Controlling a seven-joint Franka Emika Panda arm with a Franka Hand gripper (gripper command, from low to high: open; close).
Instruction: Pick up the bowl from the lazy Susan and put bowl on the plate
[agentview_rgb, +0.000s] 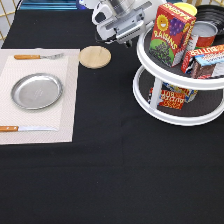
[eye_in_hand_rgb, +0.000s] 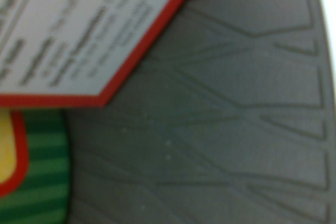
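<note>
The lazy Susan (agentview_rgb: 165, 75) stands at the exterior view's right, white with two dark grey tiers. A dark round bowl (agentview_rgb: 215, 16) shows partly at the back of its top tier, behind boxes and a can. My gripper (agentview_rgb: 122, 25) hangs at the exterior view's top centre, just left of the top tier's rim, apart from the bowl. The silver plate (agentview_rgb: 36, 91) lies bare on a pale placemat (agentview_rgb: 60, 115) at the left. The wrist view shows the ribbed grey shelf surface (eye_in_hand_rgb: 225, 125) and a red-edged box (eye_in_hand_rgb: 67, 45); the bowl is out of that view.
A Raisins box (agentview_rgb: 170, 32), a can (agentview_rgb: 204, 34) and another box (agentview_rgb: 205, 60) crowd the top tier. A box (agentview_rgb: 175, 96) lies on the lower tier. A wooden coaster (agentview_rgb: 95, 56) sits left of the turntable. A fork (agentview_rgb: 37, 56) and knife (agentview_rgb: 25, 128) flank the plate.
</note>
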